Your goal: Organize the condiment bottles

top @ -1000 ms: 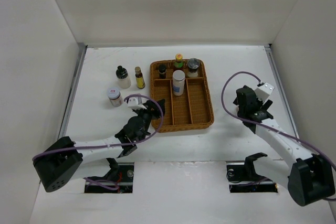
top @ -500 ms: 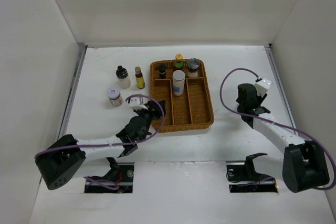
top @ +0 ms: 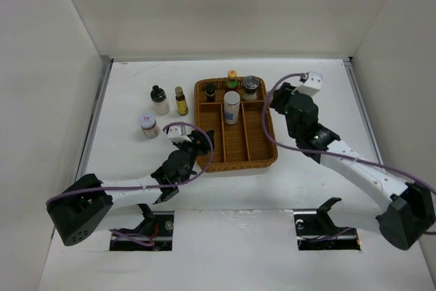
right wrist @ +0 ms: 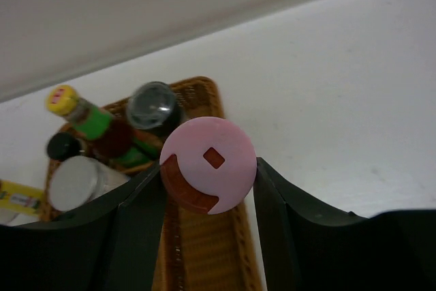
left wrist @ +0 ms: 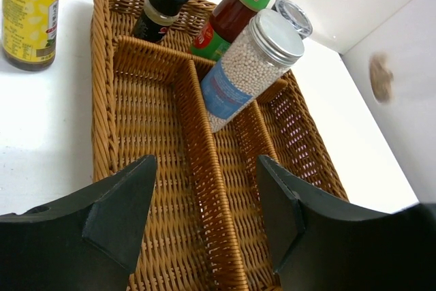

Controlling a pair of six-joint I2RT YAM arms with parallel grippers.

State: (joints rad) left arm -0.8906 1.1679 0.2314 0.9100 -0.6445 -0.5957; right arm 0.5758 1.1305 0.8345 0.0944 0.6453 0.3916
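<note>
Here the right gripper (right wrist: 209,172) pinches a round pink-capped bottle (right wrist: 211,155), the left gripper (left wrist: 206,172) open over the woven tray (left wrist: 102,100).

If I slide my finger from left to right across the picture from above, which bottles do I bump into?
Short jar with a red label, white bottle with a black cap, amber bottle, small dark bottle, green bottle with a yellow cap, jar with a grey lid.

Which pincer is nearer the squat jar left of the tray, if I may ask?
Left. The left pincer is just right of the squat jar; the right pincer is across the tray.
</note>
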